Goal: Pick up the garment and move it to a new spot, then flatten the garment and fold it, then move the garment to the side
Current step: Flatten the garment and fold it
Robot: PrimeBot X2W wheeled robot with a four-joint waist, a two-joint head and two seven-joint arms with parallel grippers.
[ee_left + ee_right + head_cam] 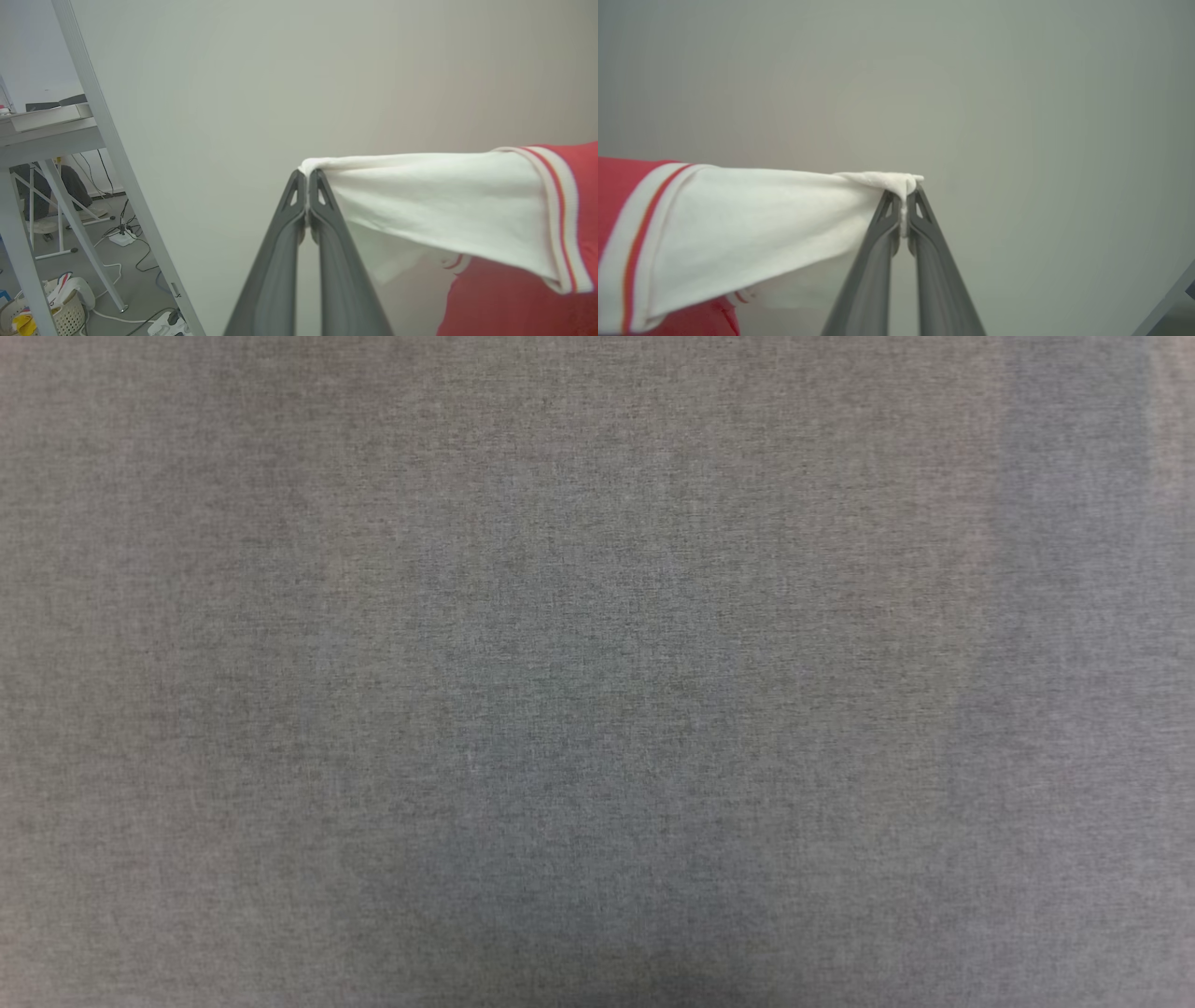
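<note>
The garment point(467, 210), how many do you count?

— One. It is a red shirt with two white sleeves, and striped red-and-white trim runs where the white meets the red. It hangs in the air, stretched between the two tools in front of a pale panel point(280, 70). Its red body sags lower between them.

— And the tools?

— Two, each with two dark fingers. The left tool point(307, 179) has its fingers pressed together on the edge of one white sleeve. The right tool point(905, 186) is pinched the same way on the edge of the other. That makes one sleeve per tool, with the cloth bunched at the tips.

— Anything else around?

— Far off to the left of the left tool stands one metal-legged desk point(46, 135). Cables trail over the floor point(140, 280) below it. Nearer, low on the left, is one pale basket point(70, 315) with things in it. The head view gives a grey, finely woven surface point(597, 672), and I cannot tell what it is.
</note>
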